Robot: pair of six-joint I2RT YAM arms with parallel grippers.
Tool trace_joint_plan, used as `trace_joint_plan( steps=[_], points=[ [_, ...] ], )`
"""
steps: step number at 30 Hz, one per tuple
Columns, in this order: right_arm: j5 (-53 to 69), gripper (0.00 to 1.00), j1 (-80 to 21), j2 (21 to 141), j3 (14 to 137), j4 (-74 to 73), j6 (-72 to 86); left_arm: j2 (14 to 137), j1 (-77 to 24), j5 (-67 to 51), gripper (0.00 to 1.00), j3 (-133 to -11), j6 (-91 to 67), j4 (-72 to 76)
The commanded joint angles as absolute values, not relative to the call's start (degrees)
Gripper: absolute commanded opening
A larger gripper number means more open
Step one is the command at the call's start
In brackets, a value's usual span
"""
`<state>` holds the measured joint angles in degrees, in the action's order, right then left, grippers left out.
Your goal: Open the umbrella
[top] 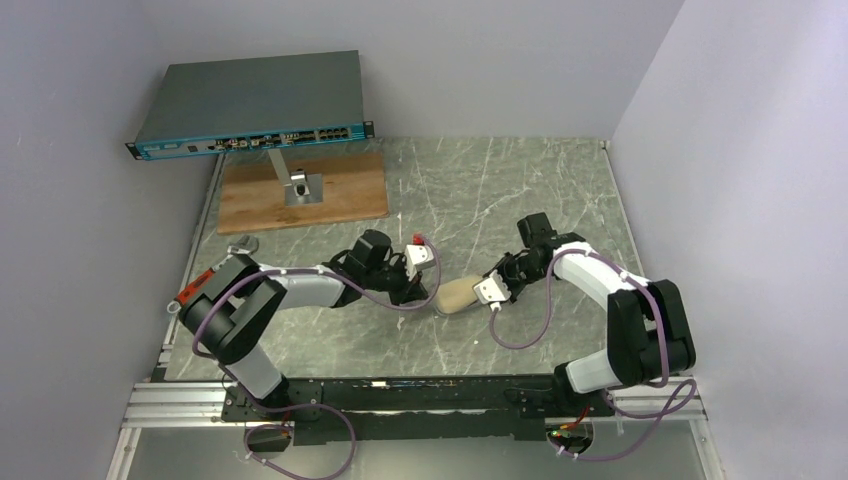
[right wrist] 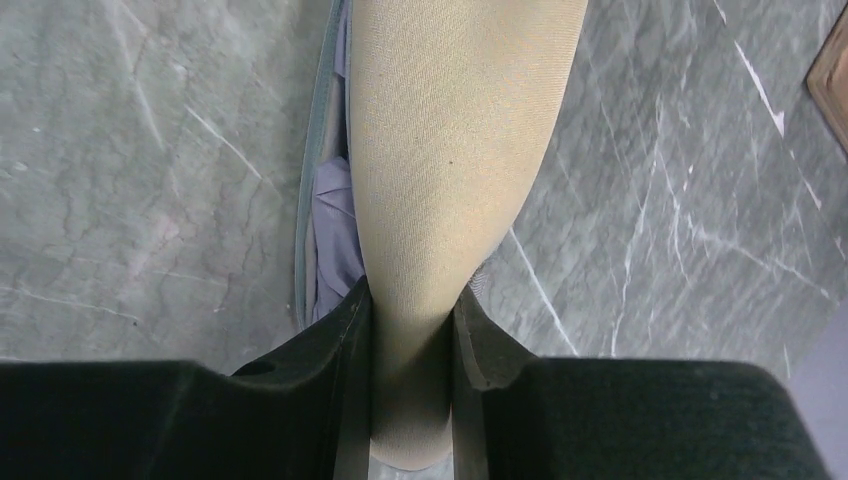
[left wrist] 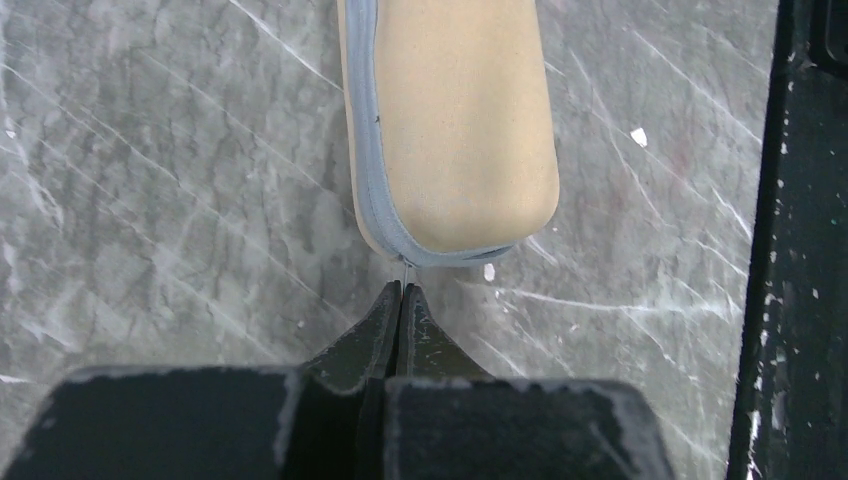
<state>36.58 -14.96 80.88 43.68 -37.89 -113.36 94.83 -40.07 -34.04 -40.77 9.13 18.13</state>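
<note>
**Umbrella still bundled, opening barely begun**

The cream, loaf-shaped fabric bundle of the folding umbrella (top: 458,295) lies on the grey marbled table (top: 480,190) between the arms. The right gripper (right wrist: 410,330) has its jaws part-closed, squeezing one end. The left gripper (left wrist: 401,290) is pinched tight on what looks like a thin metal zip tab (left wrist: 403,270) at the other end. The grey-blue zip seam (right wrist: 318,150) gapes slightly, showing lilac cloth. No canopy is spread.

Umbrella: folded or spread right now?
Folded. The umbrella is a compact cream bundle lying on the table, no canopy spread; right gripper clamps one end.
</note>
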Motion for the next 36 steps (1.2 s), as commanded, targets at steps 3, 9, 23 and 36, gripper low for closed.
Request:
trace_joint_plan(
  steps=[3, 9, 23, 36],
  points=[
    [43.6, 0.0, -16.0, 83.6, 43.5, -60.4, -147.1, 90.0, -38.0, -31.1, 0.0, -39.0, 13.1, 22.2],
    [44.8, 0.0, -16.1, 85.0, 43.5, -61.3, -150.5, 93.7, -38.1, -32.2, 0.0, -43.1, 12.7, 24.3],
    [47.2, 0.0, -16.5, 87.2, 45.1, -59.4, -152.3, 106.1, -39.8, -34.9, 0.0, -56.1, 11.3, 25.5],
    [47.6, 0.0, -16.4, 87.8, 45.3, -56.1, -149.1, 114.6, -43.6, -29.8, 0.0, -66.5, 1.6, 24.6]
  ],
)
